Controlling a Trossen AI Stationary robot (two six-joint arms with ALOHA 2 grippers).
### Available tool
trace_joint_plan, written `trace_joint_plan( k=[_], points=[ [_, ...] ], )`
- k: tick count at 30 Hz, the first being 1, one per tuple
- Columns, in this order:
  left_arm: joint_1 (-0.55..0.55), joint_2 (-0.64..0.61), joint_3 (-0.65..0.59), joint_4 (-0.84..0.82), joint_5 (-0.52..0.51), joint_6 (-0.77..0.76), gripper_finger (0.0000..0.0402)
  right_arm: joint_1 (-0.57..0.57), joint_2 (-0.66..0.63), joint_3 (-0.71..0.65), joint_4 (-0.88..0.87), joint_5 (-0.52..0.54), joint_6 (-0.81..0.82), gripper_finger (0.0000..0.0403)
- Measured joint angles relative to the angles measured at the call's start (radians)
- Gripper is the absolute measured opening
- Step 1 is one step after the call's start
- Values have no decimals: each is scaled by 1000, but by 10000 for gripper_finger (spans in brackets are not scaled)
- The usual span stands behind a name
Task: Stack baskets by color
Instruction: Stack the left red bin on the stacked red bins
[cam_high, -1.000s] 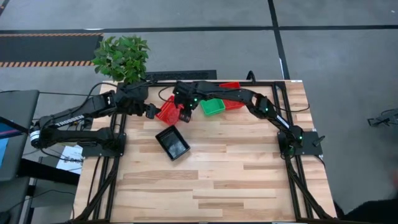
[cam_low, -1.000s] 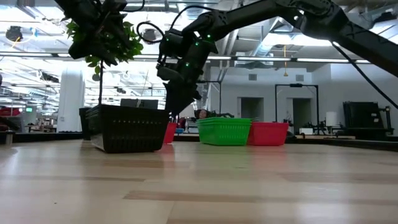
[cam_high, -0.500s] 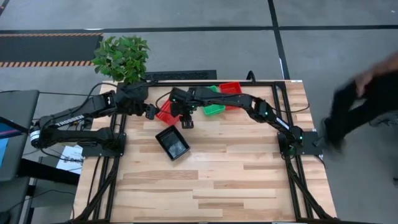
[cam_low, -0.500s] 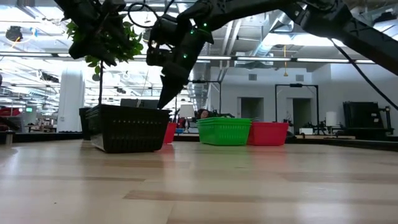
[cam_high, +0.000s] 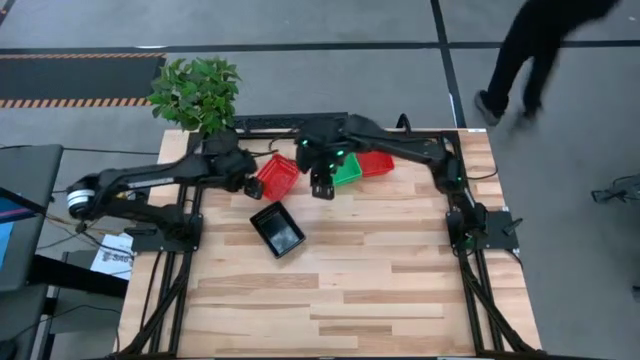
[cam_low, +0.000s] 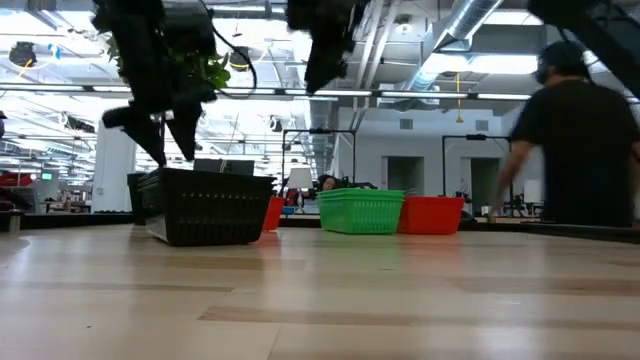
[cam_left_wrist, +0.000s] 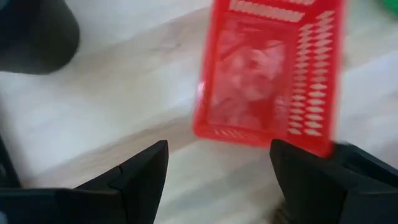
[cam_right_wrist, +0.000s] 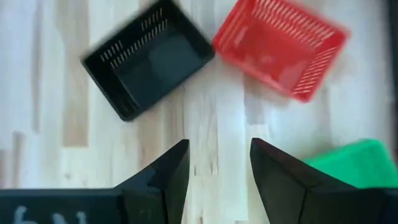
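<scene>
Jaws apart and empty, the right gripper (cam_high: 322, 190) has lifted off the red basket (cam_high: 275, 175) (left gripper (cam_high: 249, 184) gaping beside it).

Bright even light; wrist views motion-blurred.

Both arms are matte black with rounded joint housings. The left arm (cam_high: 130, 182) has a white end cap, the right arm (cam_high: 420, 155) small green lights.

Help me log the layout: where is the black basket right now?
In the high view the black basket sits alone on the table's left half, nearer the front than the red basket behind it.
</scene>
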Motion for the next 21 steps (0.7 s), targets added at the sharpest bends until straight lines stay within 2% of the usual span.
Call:
trace_joint_plan(
  k=[4,12,16,19,21],
  points=[
    [12,106,0,69,-42,43,270,1,-119,4,0,1,70,191],
    [61,316,0,218,6,98,267,44,-223,2,-8,115,161,191],
    [79,389,0,266,103,97,237,76,-238,3,-31,157,181,191],
    [67,406,0,358,236,84,198,100,-236,2,-59,174,192,191],
    [45,407,0,413,288,73,171,113,-237,2,-81,187,194,191]
  ],
)
